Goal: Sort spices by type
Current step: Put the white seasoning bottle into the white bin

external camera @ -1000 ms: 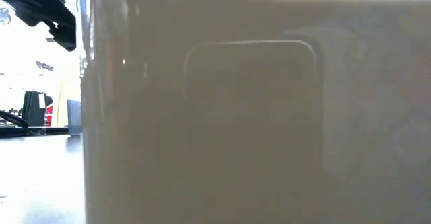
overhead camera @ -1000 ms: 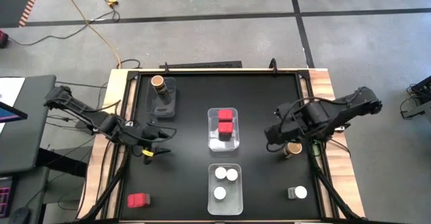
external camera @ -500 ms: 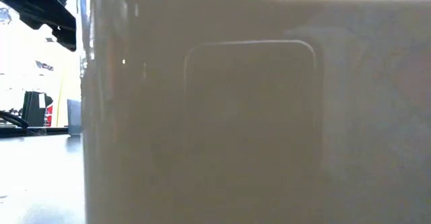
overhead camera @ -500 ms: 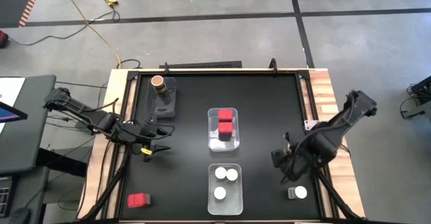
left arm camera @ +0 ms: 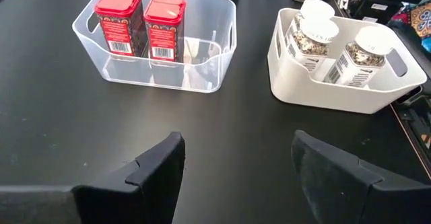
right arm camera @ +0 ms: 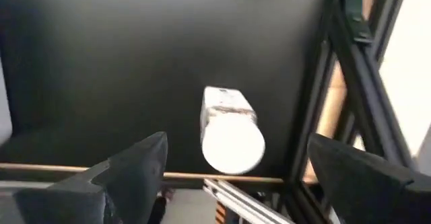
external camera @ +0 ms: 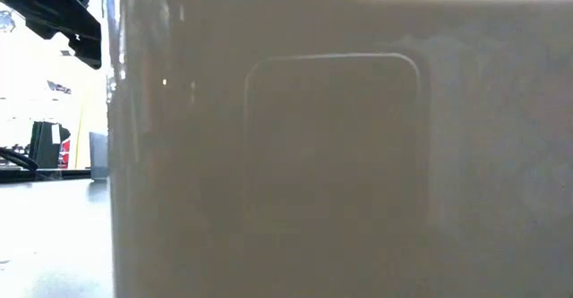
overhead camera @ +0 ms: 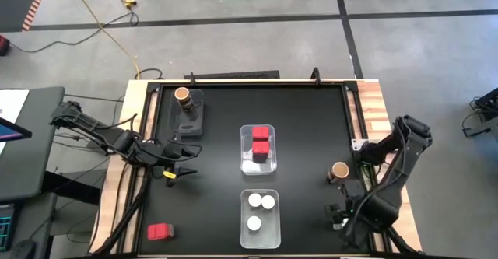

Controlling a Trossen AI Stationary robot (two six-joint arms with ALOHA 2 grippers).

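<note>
Looking straight down, you see the right claw (overhead camera: 342, 215) hanging at about five o'clock on the black tabletop (overhead camera: 303, 119), its fingers spread wide and empty — the white-lidded jar (right arm camera: 231, 131) stands upright between them in the wrist view, not gripped. A brown-topped jar (overhead camera: 339, 170) stands alone just toward twelve o'clock from that claw. At the centre, a clear tub (overhead camera: 258, 166) holds two red spice tins (overhead camera: 261, 140); directly toward six o'clock from it, a white tub (overhead camera: 274, 236) holds three white-lidded jars (overhead camera: 261, 209). Another brown-topped jar (overhead camera: 183, 95) stands in a dark grey tray (overhead camera: 193, 122) at about ten o'clock, and one red tin (overhead camera: 159, 231) sits loose at seven o'clock. The left claw (overhead camera: 180, 164) waits at nine o'clock — partly open, holding nothing, as its wrist view shows. The low view is filled by the white tub's wall.
</note>
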